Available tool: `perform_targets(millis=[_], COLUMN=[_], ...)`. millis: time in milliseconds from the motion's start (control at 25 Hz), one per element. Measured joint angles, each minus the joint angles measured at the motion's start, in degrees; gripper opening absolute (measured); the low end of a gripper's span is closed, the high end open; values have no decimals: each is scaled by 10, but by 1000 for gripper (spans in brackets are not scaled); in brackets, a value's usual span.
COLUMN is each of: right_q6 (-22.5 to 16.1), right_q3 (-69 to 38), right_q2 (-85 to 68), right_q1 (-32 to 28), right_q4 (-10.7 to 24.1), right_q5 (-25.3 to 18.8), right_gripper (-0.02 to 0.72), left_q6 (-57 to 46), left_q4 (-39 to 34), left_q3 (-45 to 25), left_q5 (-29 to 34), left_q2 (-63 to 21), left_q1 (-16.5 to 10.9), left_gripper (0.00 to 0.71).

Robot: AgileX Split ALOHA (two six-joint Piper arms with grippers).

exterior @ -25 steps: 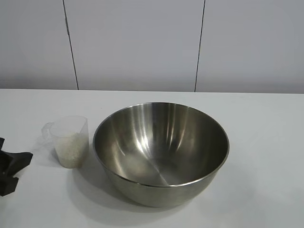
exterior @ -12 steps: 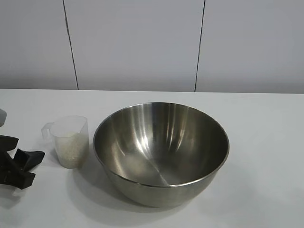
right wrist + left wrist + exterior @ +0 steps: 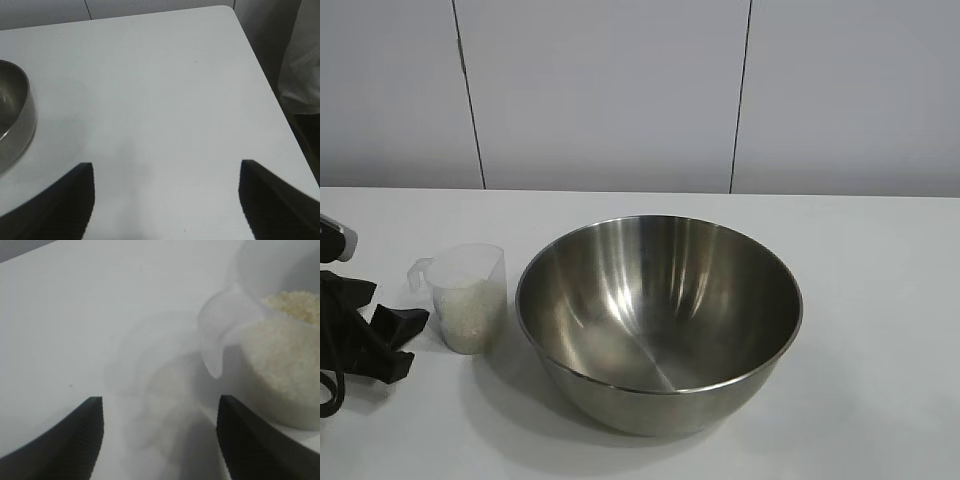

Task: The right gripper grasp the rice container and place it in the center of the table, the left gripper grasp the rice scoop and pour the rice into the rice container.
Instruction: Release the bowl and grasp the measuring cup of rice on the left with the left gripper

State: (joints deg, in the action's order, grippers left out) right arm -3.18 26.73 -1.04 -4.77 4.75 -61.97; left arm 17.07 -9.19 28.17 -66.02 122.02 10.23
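The left gripper point(image 3: 400, 340), jaws apart and empty, sits just beside the rice scoop point(image 3: 470, 297) holding rice point(image 3: 472, 315), next to the rice container point(image 3: 659, 318) mid-tabletop point(image 3: 880, 300), while the right gripper point(image 3: 165, 200) hangs open.

A: Where's the rice container point(image 3: 659, 322)?
B: Big shiny steel bowl w/ a thin rim, upright near the middle of the table point(image 3: 880, 300), a bit toward the front edge. Nothing in it.
A: & the rice scoop point(image 3: 468, 296)?
B: Small clear plastic cup, upright, just beside the bowl on its left-edge side, not touching. Loop handle points to the left edge.
A: Rice point(image 3: 290, 365)?
B: White grains, filling approx. half the cup.
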Motion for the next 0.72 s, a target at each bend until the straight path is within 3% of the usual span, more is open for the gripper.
perform_targets(millis=[240,320,520,720], right_q6=[0,0,0,0], right_q3=[0,0,0,0], right_q2=[0,0,0,0], right_q1=[0,0,0,0], right_q4=[0,0,0,0], right_q5=[0,0,0,0], right_gripper=[545,545,545,545], left_q6=[-18,-24,-28,-28], left_q4=[-2,-8,-54,-66], left_q3=[12,13,13,13], left_q5=[0,0,1,4], left_q2=[0,0,-5,-40], left_q1=[0,0,-1,-1], left_gripper=[435,358,73,11])
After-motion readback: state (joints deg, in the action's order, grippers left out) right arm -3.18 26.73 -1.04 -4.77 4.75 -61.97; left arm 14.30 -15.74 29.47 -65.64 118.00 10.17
